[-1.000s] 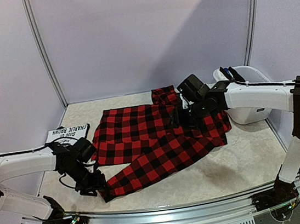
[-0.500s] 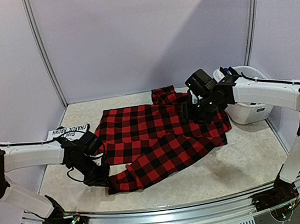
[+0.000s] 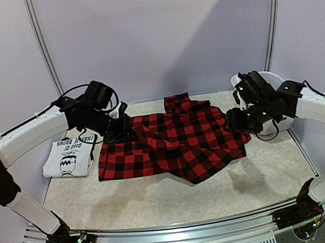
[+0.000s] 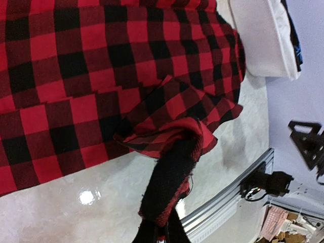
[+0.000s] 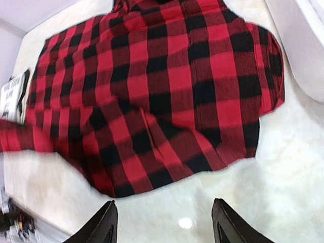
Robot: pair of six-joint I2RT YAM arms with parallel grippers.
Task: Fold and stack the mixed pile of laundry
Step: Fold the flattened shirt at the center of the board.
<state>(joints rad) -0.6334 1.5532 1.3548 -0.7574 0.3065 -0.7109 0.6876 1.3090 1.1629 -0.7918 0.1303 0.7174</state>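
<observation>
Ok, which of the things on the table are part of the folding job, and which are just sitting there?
Job:
- red-black plaid shirt, sleeve cuff pinched in the left gripper
- white T-shirt, folded at the left
- dark and blue pieces sticking out of the white tub

Just there:
- the white tub itself
- frame rail along the near edge

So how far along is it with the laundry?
One white T-shirt lies folded at the left. In hand: the plaid shirt, left jaws shut on its cuff, held over the body; right jaws open. Left: finish it, stack it, then dark fabric in the tub.
</observation>
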